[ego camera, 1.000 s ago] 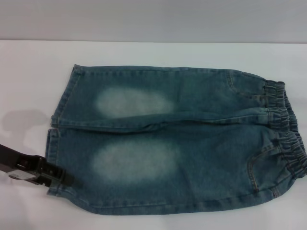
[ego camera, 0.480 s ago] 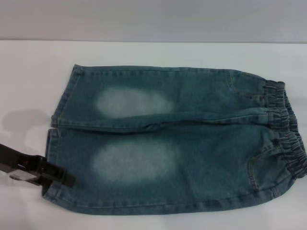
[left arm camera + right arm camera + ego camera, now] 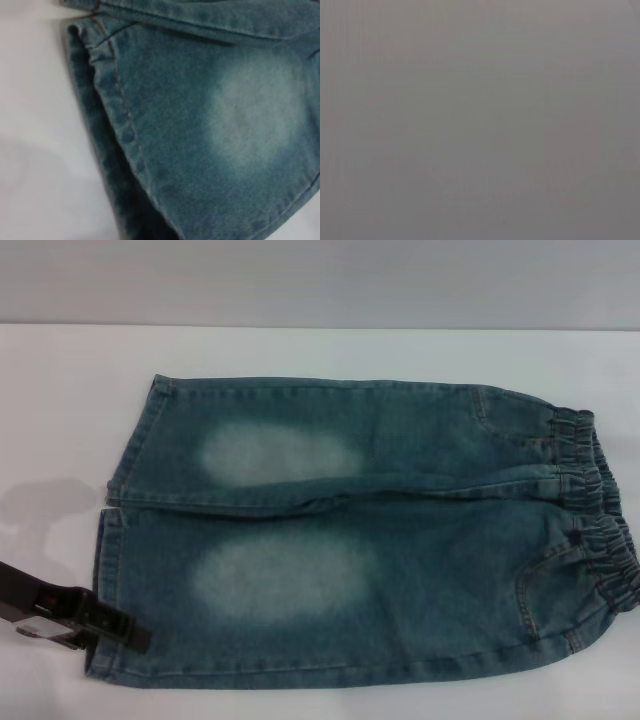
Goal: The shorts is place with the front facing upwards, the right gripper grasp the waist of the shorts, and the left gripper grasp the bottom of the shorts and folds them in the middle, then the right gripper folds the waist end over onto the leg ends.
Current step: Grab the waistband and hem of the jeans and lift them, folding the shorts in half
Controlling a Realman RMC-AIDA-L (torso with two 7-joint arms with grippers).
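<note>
- Plain white table [image 3: 330,350], grey wall behind.
- Faded blue-green denim shorts [image 3: 400,540] lie flat across the table, waist of the shorts [image 3: 600,500] on the right.
- Black left pincer [image 3: 110,625] sits at the near leg's hem [image 3: 117,90]; spread or pressed together, can't tell.
- Right pincer out of view.

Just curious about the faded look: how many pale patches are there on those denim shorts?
2. One pale patch is on the far leg of the shorts; the other pale patch is on the near leg, beside the left end effector.
</note>
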